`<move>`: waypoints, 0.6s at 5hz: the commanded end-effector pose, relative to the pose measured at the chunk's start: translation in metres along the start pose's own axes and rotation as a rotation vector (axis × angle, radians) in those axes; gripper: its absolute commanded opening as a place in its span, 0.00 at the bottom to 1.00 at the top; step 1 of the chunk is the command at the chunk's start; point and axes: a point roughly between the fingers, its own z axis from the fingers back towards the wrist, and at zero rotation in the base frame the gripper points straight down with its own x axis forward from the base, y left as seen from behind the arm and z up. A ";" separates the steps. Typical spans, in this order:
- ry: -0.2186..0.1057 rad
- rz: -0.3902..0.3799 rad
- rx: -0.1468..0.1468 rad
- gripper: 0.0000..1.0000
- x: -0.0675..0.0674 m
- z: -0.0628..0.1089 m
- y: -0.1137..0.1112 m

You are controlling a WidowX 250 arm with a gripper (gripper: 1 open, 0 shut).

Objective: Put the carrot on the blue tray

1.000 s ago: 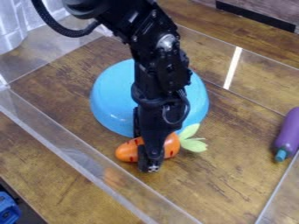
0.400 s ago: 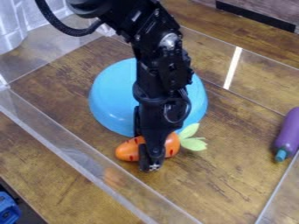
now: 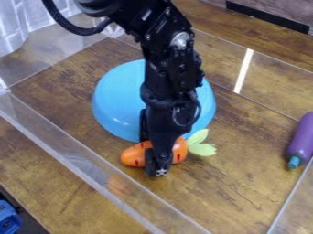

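Note:
The orange carrot (image 3: 134,156) lies on the wooden table just in front of the round light-blue tray (image 3: 116,99), its light green leaves (image 3: 197,143) pointing right. My black gripper (image 3: 159,157) reaches straight down over the carrot's middle, its fingers set around it at table height. The arm hides the carrot's middle and part of the tray. The fingers look closed on the carrot, which still rests on the wood.
A purple eggplant-like toy (image 3: 301,138) lies at the right edge. Clear plastic walls (image 3: 73,169) enclose the wooden table on the front, left and back sides.
The arm has shifted very slightly to the right; the carrot has moved slightly back and the tray slightly to the left.

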 end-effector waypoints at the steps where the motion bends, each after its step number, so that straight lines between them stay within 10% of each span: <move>1: -0.032 0.013 0.027 0.00 0.006 0.010 0.011; 3: -0.039 0.013 0.022 0.00 0.008 0.011 0.011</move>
